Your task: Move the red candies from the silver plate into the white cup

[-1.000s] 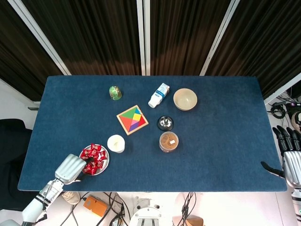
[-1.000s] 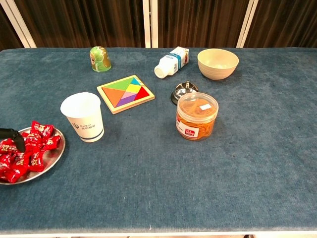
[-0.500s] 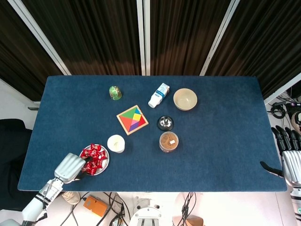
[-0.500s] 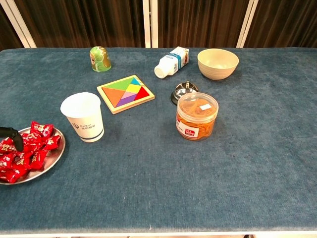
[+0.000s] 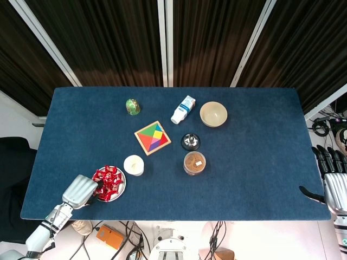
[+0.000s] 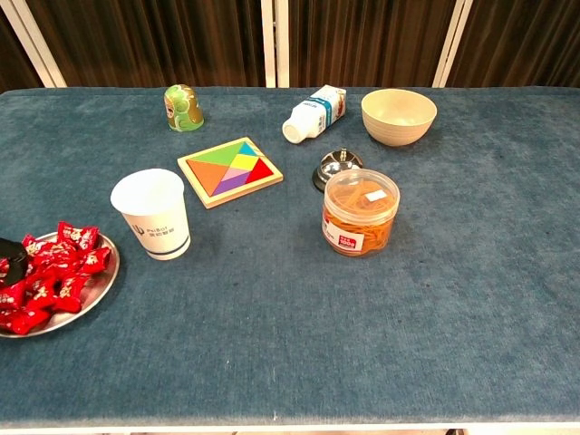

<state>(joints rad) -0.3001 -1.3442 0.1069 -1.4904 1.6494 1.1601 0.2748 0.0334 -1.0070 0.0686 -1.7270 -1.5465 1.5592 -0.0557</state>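
Red candies (image 5: 110, 180) (image 6: 50, 272) are piled on the silver plate (image 5: 123, 185) (image 6: 101, 283) near the table's front left corner. The white cup (image 5: 133, 165) (image 6: 152, 215) stands upright just right of the plate and a little further back. My left hand (image 5: 80, 190) sits at the plate's left rim, its dark fingertips (image 5: 99, 186) (image 6: 9, 248) touching the pile's edge. Whether it holds a candy is hidden. My right hand (image 5: 333, 181) hangs off the table's right edge, fingers spread and holding nothing.
A colourful tangram puzzle (image 5: 152, 137) lies behind the cup. A bell (image 5: 190, 142) and an orange-filled jar (image 5: 194, 162) stand mid-table. Further back are a milk carton (image 5: 183, 109), a beige bowl (image 5: 213, 114) and a green object (image 5: 133, 106).
My left hand has shifted slightly to the left, its fingers closing at the candy pile. Some candies shifted a little. The right hand barely moved.
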